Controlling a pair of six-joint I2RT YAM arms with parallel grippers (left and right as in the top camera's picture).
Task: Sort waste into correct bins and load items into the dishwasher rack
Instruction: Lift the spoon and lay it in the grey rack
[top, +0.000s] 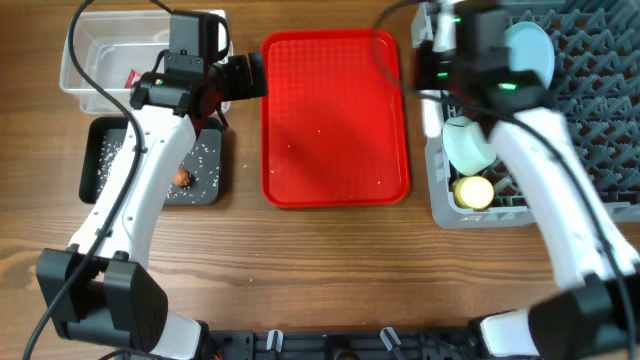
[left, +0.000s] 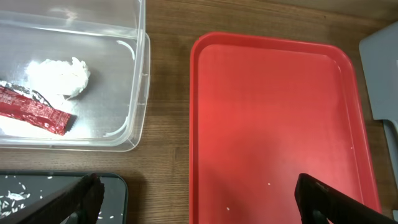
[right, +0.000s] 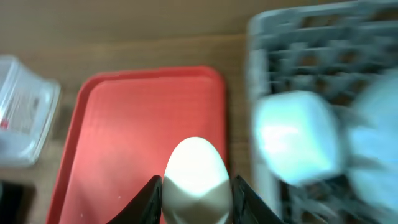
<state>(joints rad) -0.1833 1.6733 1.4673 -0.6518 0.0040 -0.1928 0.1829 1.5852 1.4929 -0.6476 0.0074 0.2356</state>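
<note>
In the right wrist view my right gripper (right: 194, 202) is shut on the white plastic spoon (right: 194, 171). It hangs over the right edge of the red serving tray (right: 143, 124), beside the grey dishwasher rack (right: 298, 37). The rack (top: 570, 110) holds a mint bowl (top: 468, 142), a yellow cup (top: 474, 192) and a pale blue plate (top: 530, 48). My left gripper (left: 199, 205) is open and empty over the gap between the clear tub and the red tray. The clear tub (left: 134, 93) contains the red wrapper (left: 34, 111) and the tissue ball (left: 59, 76).
The black tray (top: 205, 185) carries scattered rice grains (top: 105, 160) and a small orange-brown lump (top: 181, 177). A few rice grains (left: 268, 183) lie on the red tray (top: 335, 120). Bare wooden table runs along the front.
</note>
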